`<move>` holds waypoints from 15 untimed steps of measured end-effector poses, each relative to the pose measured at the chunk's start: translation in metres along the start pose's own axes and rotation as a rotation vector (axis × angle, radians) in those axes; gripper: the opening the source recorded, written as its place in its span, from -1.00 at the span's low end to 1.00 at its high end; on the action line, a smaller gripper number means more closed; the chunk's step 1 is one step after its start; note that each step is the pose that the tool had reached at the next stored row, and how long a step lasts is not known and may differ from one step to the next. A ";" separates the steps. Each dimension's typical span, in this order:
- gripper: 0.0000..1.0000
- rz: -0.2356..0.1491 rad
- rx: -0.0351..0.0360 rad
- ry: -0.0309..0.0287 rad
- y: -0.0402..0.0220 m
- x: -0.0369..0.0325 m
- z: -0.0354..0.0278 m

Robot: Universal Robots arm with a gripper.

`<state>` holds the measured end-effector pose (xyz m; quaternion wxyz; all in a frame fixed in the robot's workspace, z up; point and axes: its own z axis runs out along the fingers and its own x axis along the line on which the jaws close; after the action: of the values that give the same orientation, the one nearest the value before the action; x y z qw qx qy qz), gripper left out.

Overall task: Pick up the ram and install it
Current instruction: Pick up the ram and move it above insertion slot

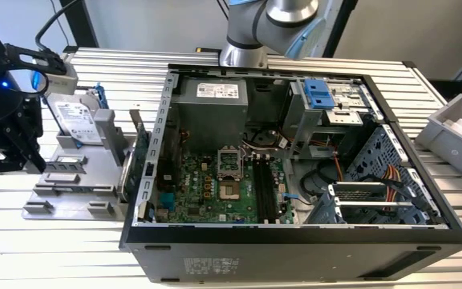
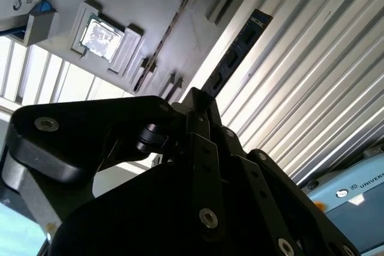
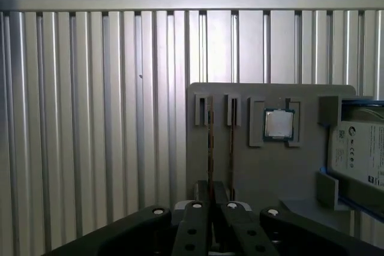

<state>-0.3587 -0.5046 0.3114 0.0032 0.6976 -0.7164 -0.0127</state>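
— Where is the ram [image 2: 237, 52] found?

— In the second wrist view it is seen as a long dark-blue stick projecting from between the fingertips of the hand [image 3: 214, 202]. Its chips are turned toward the camera, and the ribbed metal surface [image 1: 55, 247] is seen behind it.

— How is the hand set?

— It is clenched on one end of the ram. The black fingers are drawn close together, and in the first wrist view the stick's thin edge is caught in the narrow gap between them.

— Where is the hand placed?

— It is held near the surface's edge at the exterior view's left, by the side of a grey fixture plate [image 1: 94, 186] that is laid closest to that edge. The ram is lifted quite clear of the plate's slot.

— What else is carried by the plate?

— A second stick [image 2: 171, 28] is stood on edge in a slot. A square processor chip [image 3: 279, 124] is seated in a frame near it. A silver hard drive [image 1: 79, 120] is propped at the plate's far end in the exterior view.

— And the computer?

— An open case [image 1: 295, 256] is laid in the middle of the surface, well apart from the hand. Its green motherboard [image 1: 207, 180] is exposed, and long black memory slots [image 1: 264, 189] are seen on it. A grey bin [image 1: 456, 132] is set at the surface's edge on the exterior view's right.
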 end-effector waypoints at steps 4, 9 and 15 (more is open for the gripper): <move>-1.00 0.000 0.0003 -0.0002 0.0001 0.0000 -0.0034; -1.00 0.000 0.0001 -0.0002 0.0002 -0.0001 -0.0079; -1.00 0.000 0.0000 0.0000 0.0003 -0.0002 -0.0131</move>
<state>-0.3587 -0.5046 0.3245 0.0032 0.6976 -0.7164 -0.0127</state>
